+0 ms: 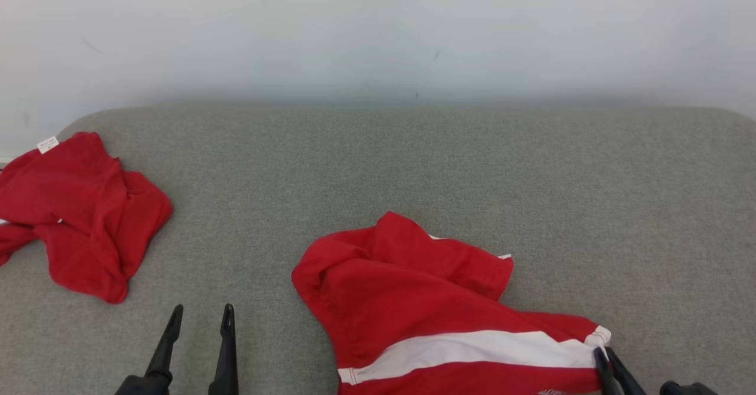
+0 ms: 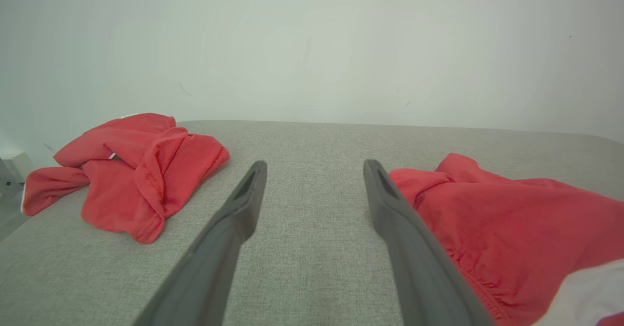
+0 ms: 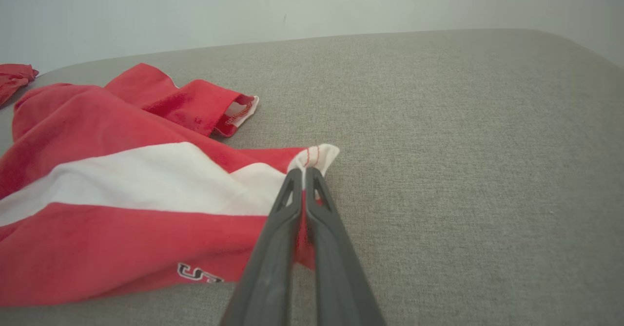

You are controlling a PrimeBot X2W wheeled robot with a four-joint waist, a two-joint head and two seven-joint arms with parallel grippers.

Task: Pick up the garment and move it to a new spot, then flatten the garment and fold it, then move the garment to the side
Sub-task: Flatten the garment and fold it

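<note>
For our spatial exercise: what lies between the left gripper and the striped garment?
Bare grey surface, in the head view, separates left gripper from garment.

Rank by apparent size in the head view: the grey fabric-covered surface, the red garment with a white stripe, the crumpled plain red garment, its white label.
1. grey fabric-covered surface
2. red garment with a white stripe, though it is nearer the camera and cut by the frame, so its true size is unsure
3. crumpled plain red garment, also cut off
4. white label
</note>
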